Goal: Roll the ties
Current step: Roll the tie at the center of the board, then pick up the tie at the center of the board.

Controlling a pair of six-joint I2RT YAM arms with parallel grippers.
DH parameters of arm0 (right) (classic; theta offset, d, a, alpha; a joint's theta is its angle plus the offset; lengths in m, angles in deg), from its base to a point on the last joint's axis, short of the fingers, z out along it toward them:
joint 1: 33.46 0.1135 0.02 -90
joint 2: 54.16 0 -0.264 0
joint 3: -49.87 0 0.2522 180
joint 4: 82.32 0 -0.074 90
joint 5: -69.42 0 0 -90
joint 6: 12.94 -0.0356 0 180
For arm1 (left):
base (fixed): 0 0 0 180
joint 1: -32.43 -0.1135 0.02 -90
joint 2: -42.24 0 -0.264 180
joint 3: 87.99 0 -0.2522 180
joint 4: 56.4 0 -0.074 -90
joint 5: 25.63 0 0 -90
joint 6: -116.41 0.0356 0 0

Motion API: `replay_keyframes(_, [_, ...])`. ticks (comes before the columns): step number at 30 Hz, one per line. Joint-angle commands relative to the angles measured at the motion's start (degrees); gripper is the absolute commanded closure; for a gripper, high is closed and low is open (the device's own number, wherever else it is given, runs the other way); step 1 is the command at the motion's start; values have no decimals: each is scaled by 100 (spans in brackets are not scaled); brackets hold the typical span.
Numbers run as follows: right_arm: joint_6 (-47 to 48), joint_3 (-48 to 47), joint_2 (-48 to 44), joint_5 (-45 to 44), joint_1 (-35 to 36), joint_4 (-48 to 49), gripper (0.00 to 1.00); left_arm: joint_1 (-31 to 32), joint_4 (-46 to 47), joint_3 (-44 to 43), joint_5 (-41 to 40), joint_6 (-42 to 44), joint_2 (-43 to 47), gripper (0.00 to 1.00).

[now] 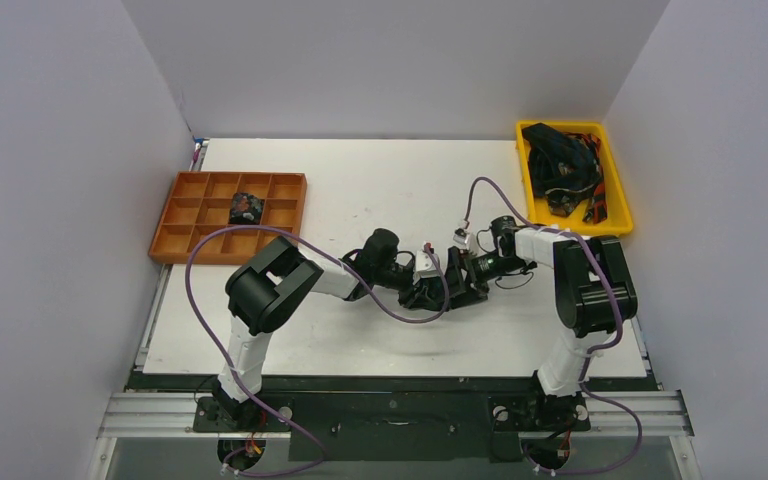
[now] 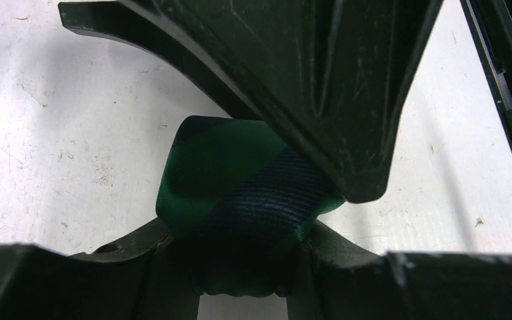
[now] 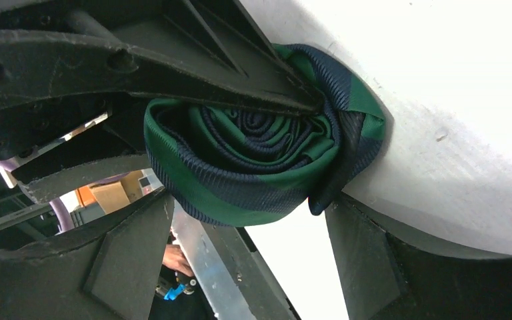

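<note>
- An orange compartment tray [image 1: 175, 215] lies at the left of the overhead view, and one dark rolled tie [image 1: 246, 208] is seen in a middle cell of it.
- The left gripper [image 2: 237, 257] is reached in from the left to the table's centre and is clenched on a green-and-navy coil [image 2: 240, 193], which is wedged between its two fingers.
- The same coil is met from the right by the right gripper [image 3: 250, 220]; its fingers are open at the coil's two flanks, and the spiral end is turned toward that wrist camera.
- The coil is thus held by the left gripper alone, just above or on the white table [image 1: 360, 180]; which of these cannot be told.
- A yellow bin [image 1: 617, 190] at the upper right is filled with unrolled ties [image 1: 560, 165].
- The tray lies left and up-frame of the coil, on the left arm's side; that arm is judged the nearer for stowing.
</note>
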Motion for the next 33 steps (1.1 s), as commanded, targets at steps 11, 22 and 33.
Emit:
replay_keyframes(11, [-812, -107, -142, 95, 75, 912, 27, -80, -932, 211, -364, 70, -263, 94])
replay_keyframes(22, [-883, -226, -117, 32, 104, 784, 30, -83, -900, 232, -325, 92, -261, 94])
replay_keyframes(33, [-1923, -219, -18, -56, 86, 1795, 23, -72, -1005, 178, -280, 199, -275, 94])
